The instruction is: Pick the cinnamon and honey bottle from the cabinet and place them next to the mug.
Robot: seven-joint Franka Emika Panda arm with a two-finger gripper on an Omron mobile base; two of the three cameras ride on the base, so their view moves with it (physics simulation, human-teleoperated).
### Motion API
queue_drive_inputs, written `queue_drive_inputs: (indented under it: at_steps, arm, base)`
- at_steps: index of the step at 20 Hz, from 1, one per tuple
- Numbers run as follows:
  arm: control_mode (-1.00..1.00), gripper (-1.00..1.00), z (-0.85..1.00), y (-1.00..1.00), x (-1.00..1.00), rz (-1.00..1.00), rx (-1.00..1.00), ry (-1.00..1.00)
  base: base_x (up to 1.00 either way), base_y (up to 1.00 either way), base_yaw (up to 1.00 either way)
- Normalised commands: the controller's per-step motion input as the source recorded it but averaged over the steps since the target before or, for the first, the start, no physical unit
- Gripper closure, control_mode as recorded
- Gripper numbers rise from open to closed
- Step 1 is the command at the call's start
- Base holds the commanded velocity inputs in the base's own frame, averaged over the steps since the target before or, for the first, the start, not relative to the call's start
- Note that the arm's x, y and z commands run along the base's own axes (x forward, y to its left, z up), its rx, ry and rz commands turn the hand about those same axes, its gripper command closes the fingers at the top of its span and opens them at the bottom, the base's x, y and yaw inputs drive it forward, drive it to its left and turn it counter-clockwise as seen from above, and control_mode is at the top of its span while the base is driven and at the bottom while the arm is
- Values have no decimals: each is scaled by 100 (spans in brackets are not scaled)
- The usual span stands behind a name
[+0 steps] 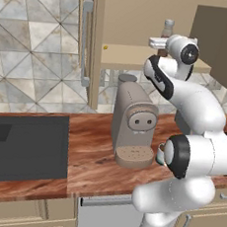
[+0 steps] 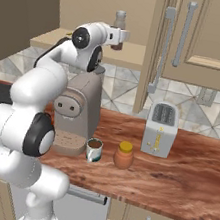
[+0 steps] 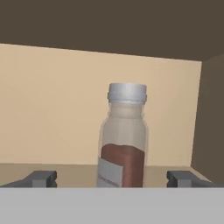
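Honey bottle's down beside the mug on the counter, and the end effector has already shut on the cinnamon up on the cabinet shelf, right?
Not quite. The honey bottle does stand beside the mug on the counter, but the end effector is open, not shut on the cinnamon. The hand view shows its fingertips spread wide on either side of the bottle, apart from it, on the cabinet shelf.

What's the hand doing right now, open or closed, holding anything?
Hand: open, holding nothing; its fingers stand apart on either side of the cinnamon on the cabinet shelf.
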Motion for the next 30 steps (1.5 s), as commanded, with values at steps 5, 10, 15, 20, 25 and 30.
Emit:
queue_drive_inputs:
  at_steps: [5,10,15,20,25,30]
  arm:
    - [-100,-100,0,-5,3,0,1,0]
    - [-100,-100,0,0,6,0,0,0]
    - [-100,-100,0,0,41,0,0,0]
    - [-100,-100,0,0,36,0,0,0]
    - [-100,-100,0,-1,7,0,1,0]
    - [-100,-100,0,-15,0,1,4,0]
  base:
    - [0,0,0]
    - [0,0,0]
    - [0,0,0]
    - [0,0,0]
    - [0,0,0]
    - [0,0,0]
